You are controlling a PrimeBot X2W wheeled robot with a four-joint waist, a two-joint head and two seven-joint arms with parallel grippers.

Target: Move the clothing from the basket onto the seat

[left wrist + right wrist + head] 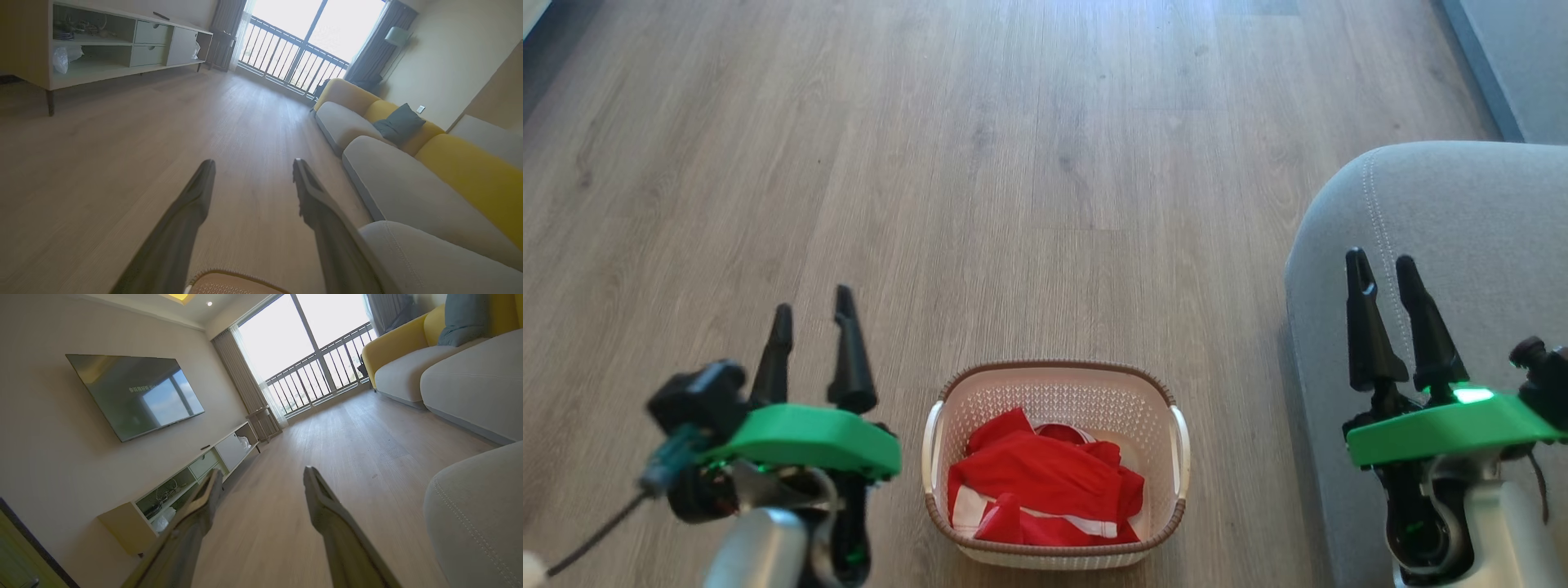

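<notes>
Head view: left claw (813, 300), right claw (1380, 257) wide; clothing (1045, 474) in basket (1058, 365); right wrist view: television (135, 392) writing perhaps Chinese.

Bright red soft fabric clothing with white bands (1045, 482); cream perforated plastic basket with brown braided rim (1058, 384); grey upholstered sofa seat, pale stitching (1462, 212); light wood-grain plank floor (1013, 163).

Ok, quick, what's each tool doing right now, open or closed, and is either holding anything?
Left tool: open, holding nothing.
Right tool: open, holding nothing.
</notes>
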